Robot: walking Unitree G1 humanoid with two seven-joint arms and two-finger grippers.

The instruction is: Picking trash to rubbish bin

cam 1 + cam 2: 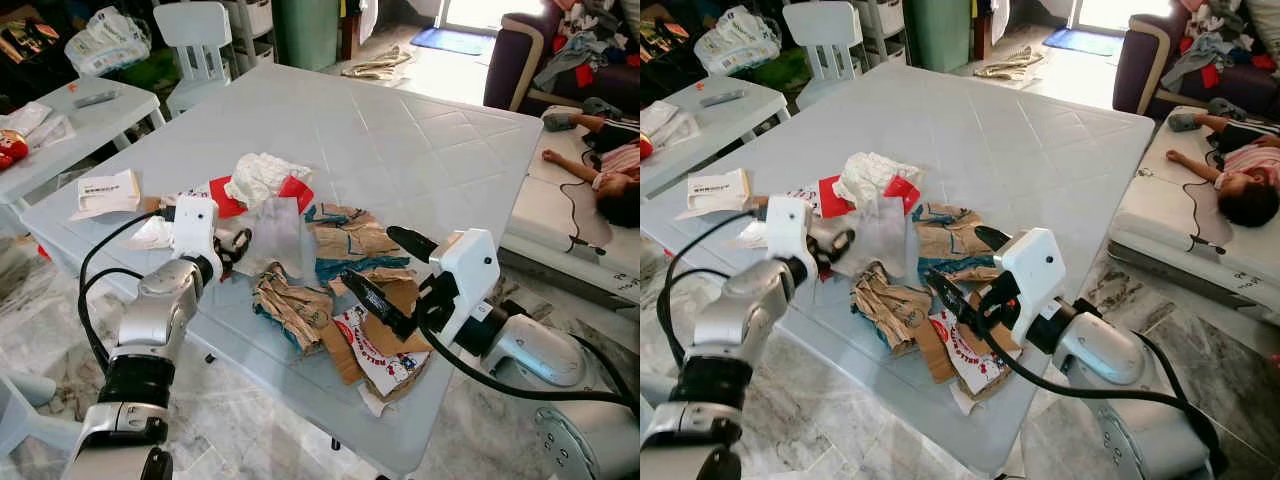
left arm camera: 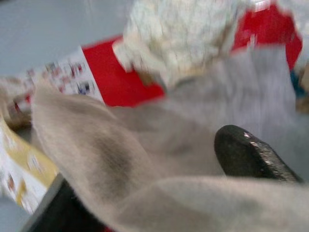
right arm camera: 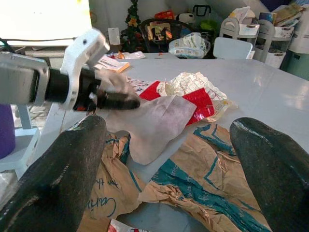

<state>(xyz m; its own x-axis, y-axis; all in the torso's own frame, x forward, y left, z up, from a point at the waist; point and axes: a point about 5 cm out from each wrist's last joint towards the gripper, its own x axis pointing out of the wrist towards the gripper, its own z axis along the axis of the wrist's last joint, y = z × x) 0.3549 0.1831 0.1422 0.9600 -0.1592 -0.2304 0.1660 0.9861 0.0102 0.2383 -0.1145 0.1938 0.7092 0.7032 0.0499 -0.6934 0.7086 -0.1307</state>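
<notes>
- The trash lies in a heap on the pale table (image 1: 400, 140), near its front edge.
- The left gripper (image 1: 236, 247) pinches the edge of a grey wipe (image 1: 277, 232), which drapes limp over its fingers (image 2: 251, 154).
- The wipe looks light and floppy; I judge a corner pinch enough, though it may sag and drag neighbouring scraps.
- The right gripper (image 1: 392, 272) hovers with its claw wide over the brown paper (image 1: 345, 240).
- That paper looks crumpled, light and fairly stiff; a raised fold seems the best hold, as flat sheets would slip.
- A red wrapper (image 1: 290, 190) with a white crumple (image 1: 258, 174) sits behind, likely slick.
- Part of a purple bin is in sight.
</notes>
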